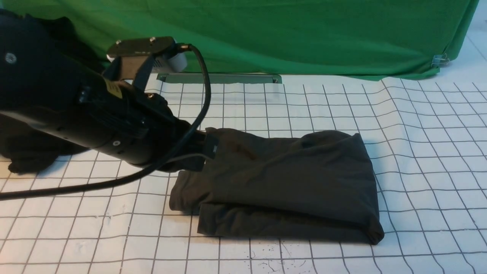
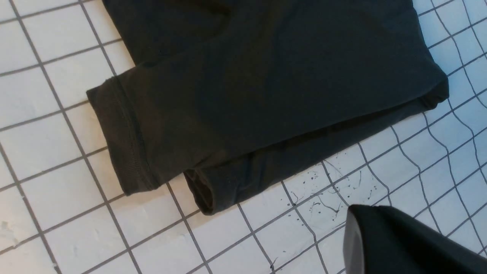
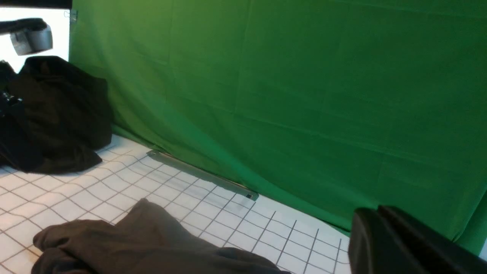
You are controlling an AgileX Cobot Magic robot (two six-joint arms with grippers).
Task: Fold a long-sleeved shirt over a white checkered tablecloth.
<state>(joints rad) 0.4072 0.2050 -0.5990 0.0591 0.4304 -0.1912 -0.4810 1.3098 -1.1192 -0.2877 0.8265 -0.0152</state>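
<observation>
The long-sleeved shirt (image 1: 281, 182) lies folded into a thick dark charcoal rectangle in the middle of the white checkered tablecloth (image 1: 426, 160). Its logo and neck label are hidden. In the left wrist view the shirt (image 2: 266, 87) shows a ribbed hem and stacked layers at one corner. My left gripper (image 1: 210, 147) hangs by the shirt's left edge. Its fingertips (image 2: 355, 217) are pressed together above bare, speckled tablecloth (image 2: 57, 160), holding nothing. My right gripper (image 3: 376, 211) is out of the front view. It is shut and empty, raised beyond the shirt's (image 3: 125, 243) right end.
A blacker heap of cloth (image 1: 23, 152) sits at the far left, also seen as the heap (image 3: 57, 114) in the right wrist view. A green cloth backdrop (image 1: 304, 34) closes off the back, with a metal strip (image 1: 220, 78) at its foot. My left arm's cable (image 1: 114, 179) trails over the tablecloth.
</observation>
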